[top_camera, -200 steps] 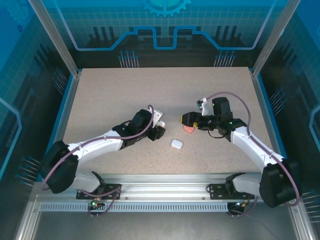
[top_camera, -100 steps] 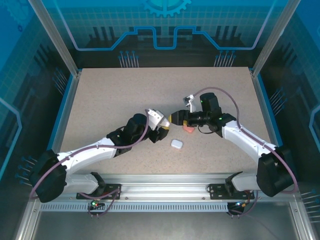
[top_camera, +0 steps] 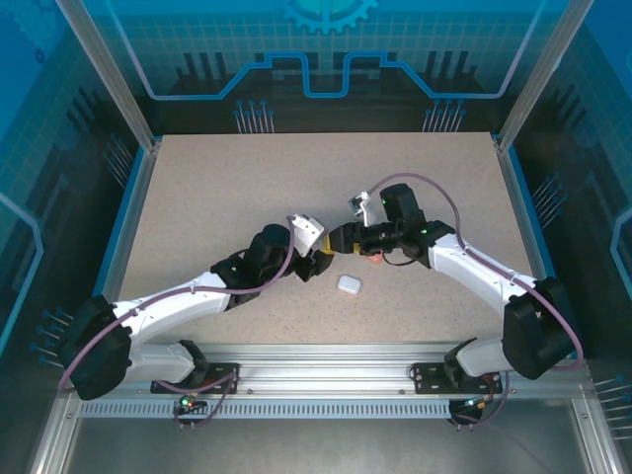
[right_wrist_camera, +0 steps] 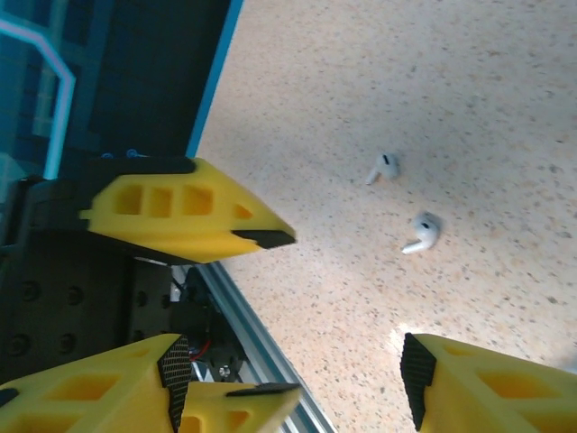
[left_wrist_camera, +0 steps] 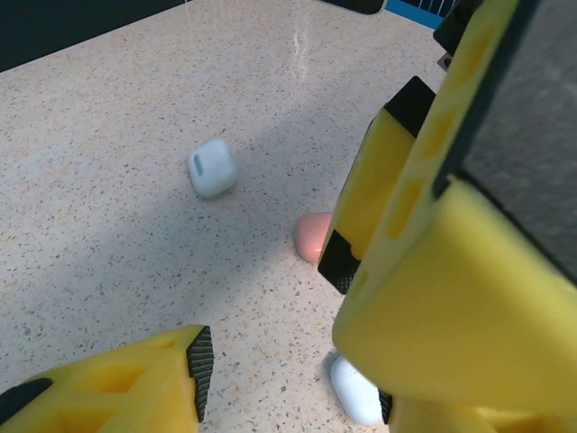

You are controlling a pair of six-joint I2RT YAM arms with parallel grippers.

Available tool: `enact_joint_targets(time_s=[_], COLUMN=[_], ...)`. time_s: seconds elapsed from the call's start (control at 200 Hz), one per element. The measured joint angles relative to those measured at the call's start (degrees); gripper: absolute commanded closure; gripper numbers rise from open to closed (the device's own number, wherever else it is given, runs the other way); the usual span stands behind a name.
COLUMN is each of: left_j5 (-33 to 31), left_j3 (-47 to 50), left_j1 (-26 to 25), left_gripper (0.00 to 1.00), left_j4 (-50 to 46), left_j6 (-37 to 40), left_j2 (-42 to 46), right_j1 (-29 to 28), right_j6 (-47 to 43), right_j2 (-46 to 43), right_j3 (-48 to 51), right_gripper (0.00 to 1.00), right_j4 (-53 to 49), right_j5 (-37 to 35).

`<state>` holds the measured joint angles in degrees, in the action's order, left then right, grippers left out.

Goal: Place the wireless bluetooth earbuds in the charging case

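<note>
Two white stemmed earbuds (right_wrist_camera: 383,167) (right_wrist_camera: 422,232) lie loose on the speckled table ahead of my right gripper (right_wrist_camera: 297,379), which is open with nothing between its fingers. A white charging case (top_camera: 349,284) (left_wrist_camera: 212,168) sits shut just in front of both grippers. My left gripper (top_camera: 311,263) (left_wrist_camera: 288,388) is open and almost tip to tip with the right gripper (top_camera: 341,240). A small rounded white piece (left_wrist_camera: 356,394) rests on the table well below the left gripper's raised fingers, ungripped; what it is I cannot tell. A salmon-pink pebble-shaped case (left_wrist_camera: 313,236) (top_camera: 373,259) lies half under the right arm.
The aluminium rail (right_wrist_camera: 261,347) runs along the table's near edge. A blue border (top_camera: 126,212) and glass walls close in the other sides. The back half of the table (top_camera: 326,168) is bare.
Both arms have swung toward the middle until their fingertips nearly meet. The right gripper slid left over the salmon case and its jaws narrowed.
</note>
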<state>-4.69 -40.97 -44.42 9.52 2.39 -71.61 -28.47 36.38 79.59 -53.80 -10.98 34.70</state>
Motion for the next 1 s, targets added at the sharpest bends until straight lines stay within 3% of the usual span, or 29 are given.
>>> enact_joint_targets(time_s=[0.23, 0.44, 0.605, 0.725, 1.001], left_j5=[-1.51, -4.59, -6.99, -8.11, -10.4], left_j3=[2.16, 4.15, 6.69, 7.45, 8.35], left_j1=[0.0, 0.0, 0.0, 0.0, 0.0], left_gripper=[0.3, 0.18, 0.15, 0.14, 0.13], left_j4=[0.11, 1.31, 2.4, 2.27, 0.96], left_j6=[0.66, 0.59, 0.57, 0.55, 0.57], left_j2=[2.43, 5.88, 9.27, 11.37, 14.49], right_j1=[3.65, 5.97, 8.59, 8.76, 8.76], right_j6=[-4.07, -11.5, -18.91, -25.9, -37.64], right_j2=[-5.35, -2.36, 8.44, 20.74, 41.48], right_j3=[-1.51, -7.74, -14.97, -25.44, -46.64], right_gripper=[0.28, 0.18, 0.08, 0.0, 0.0], right_j4=[-8.48, -17.57, -21.77, -25.53, -33.09], right_j5=[-8.52, -20.17, -28.7, -34.38, -41.66])
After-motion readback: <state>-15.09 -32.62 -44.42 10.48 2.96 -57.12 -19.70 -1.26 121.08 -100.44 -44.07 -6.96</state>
